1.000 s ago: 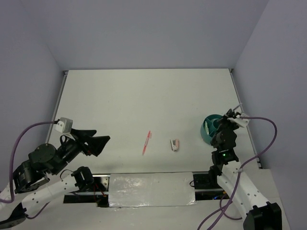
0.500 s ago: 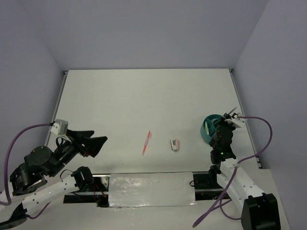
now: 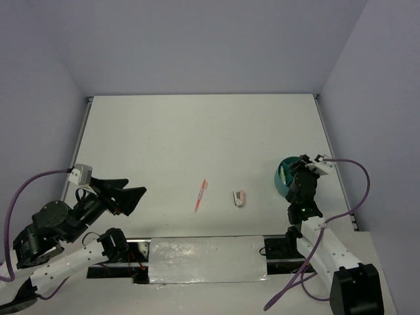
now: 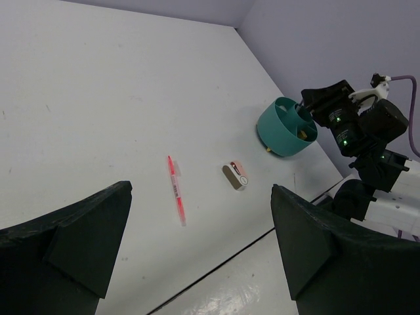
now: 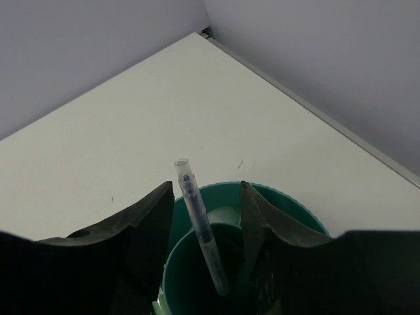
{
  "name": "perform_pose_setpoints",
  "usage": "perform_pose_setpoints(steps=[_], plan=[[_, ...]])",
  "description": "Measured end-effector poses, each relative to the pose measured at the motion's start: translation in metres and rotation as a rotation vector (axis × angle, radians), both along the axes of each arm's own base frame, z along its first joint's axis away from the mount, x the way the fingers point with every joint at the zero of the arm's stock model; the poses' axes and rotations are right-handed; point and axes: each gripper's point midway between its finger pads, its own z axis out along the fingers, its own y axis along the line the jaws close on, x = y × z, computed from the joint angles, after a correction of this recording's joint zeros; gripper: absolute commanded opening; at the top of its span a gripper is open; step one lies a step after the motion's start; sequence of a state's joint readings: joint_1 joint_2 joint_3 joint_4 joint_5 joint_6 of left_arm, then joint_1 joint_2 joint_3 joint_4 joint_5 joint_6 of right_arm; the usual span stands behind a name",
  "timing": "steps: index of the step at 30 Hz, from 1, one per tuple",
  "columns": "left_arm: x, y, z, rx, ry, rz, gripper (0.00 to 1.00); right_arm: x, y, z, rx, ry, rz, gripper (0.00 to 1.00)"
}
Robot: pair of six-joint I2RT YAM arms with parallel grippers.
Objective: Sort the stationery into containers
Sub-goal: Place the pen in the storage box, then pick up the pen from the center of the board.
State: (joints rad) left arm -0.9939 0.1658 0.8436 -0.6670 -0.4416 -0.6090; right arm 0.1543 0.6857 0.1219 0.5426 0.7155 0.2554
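1. Left jaws gape fully wide, empty, at the near-left of the counter [image 3: 197, 131]
2. Pink-red pen [image 3: 201, 195] and mini stapler [image 3: 239, 198] lie unsorted mid-counter
3. Right jaws have just parted, freeing the grey pen [image 5: 200, 226], which now leans inside the teal cup [image 5: 292, 205]: one more item sorted

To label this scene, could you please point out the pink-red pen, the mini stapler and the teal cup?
pink-red pen [image 3: 201, 195], top external view, mid-barrel.
mini stapler [image 3: 239, 198], top external view, body centre.
teal cup [image 4: 277, 138], left wrist view, outer wall.
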Motion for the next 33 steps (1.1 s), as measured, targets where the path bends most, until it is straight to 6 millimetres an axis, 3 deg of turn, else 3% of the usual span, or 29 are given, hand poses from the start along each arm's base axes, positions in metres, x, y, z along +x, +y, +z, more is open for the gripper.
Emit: perform_pose_setpoints(steps=[3,4,8,9,10,11,17,22,28,33], plan=[[0.000,0.000,0.000,0.000,0.000,0.000,0.99,0.000,0.004,0.004,0.004,-0.012,0.026,0.57],[0.000,0.000,0.000,0.000,0.000,0.000,0.99,-0.001,0.005,0.007,0.005,-0.023,0.032,0.64],[0.000,0.000,0.000,0.001,0.000,-0.001,0.99,-0.003,0.010,0.028,0.006,-0.080,0.074,0.66],[0.000,0.000,0.000,0.001,0.001,0.000,0.99,-0.003,0.011,0.035,0.008,-0.094,0.078,0.79],[0.000,0.000,0.000,0.002,0.001,0.000,0.99,-0.004,0.011,0.043,0.013,-0.112,0.083,0.98],[0.000,-0.001,-0.001,0.003,0.002,0.000,0.99,-0.005,0.012,0.053,0.020,-0.129,0.086,1.00],[0.004,0.005,-0.004,0.009,0.016,0.041,0.99,-0.013,0.011,0.103,0.073,-0.180,0.080,1.00],[0.010,0.017,-0.011,0.005,0.048,0.119,0.99,-0.011,0.017,0.133,0.120,-0.119,0.101,1.00],[0.015,0.023,-0.019,0.025,0.078,0.174,0.99,-0.016,0.034,0.133,0.124,-0.017,0.187,1.00],[0.027,-0.001,-0.035,0.135,0.139,0.160,0.99,-0.019,0.050,0.141,0.113,0.055,0.277,1.00]])
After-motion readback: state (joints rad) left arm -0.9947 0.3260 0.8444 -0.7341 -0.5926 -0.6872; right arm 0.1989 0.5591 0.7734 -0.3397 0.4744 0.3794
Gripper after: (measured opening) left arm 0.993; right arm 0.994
